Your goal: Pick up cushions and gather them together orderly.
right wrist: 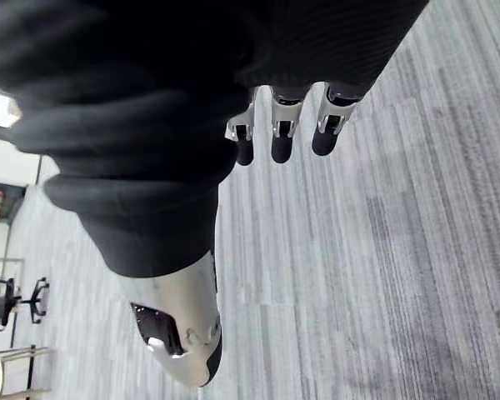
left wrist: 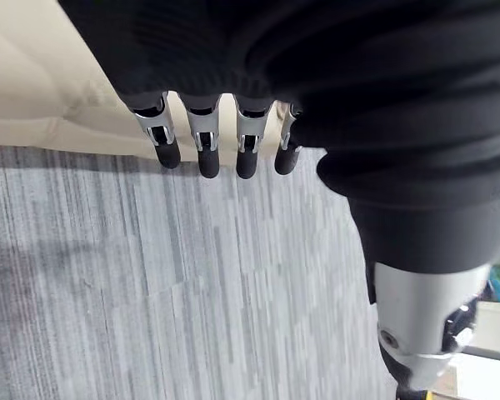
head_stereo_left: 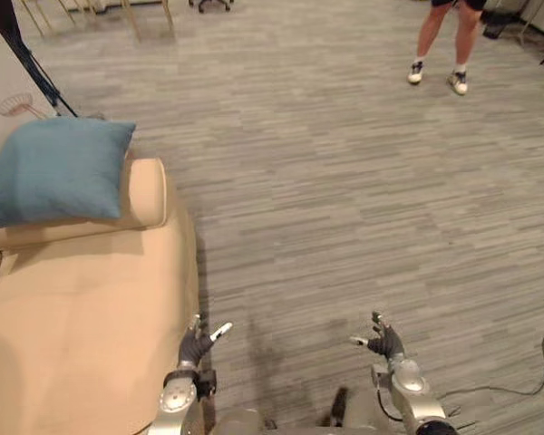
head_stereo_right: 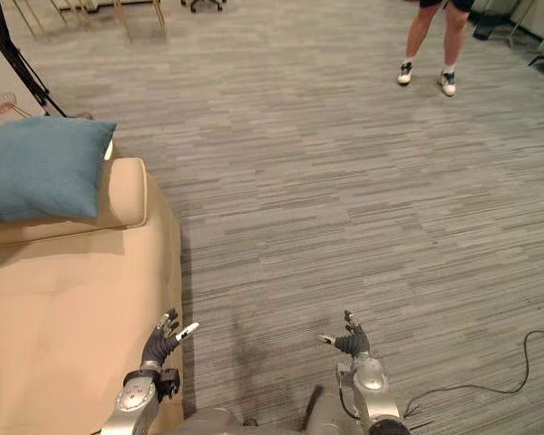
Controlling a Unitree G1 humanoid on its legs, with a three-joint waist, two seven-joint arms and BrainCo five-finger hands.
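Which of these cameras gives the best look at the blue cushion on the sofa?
The left eye view: the blue cushion lies almost whole on the sofa, atop its rolled end. The right eye view crops its left side more. The wrist views face the carpet, the left one also the sofa's edge.

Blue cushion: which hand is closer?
Left. The left hand is by the sofa that holds the cushion; the right hand is over carpet, farther off.

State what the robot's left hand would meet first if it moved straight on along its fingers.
Probably the grey carpet, just beside the beige sofa; the left hand points past its edge, though depth is unclear. The blue cushion sits off that line.
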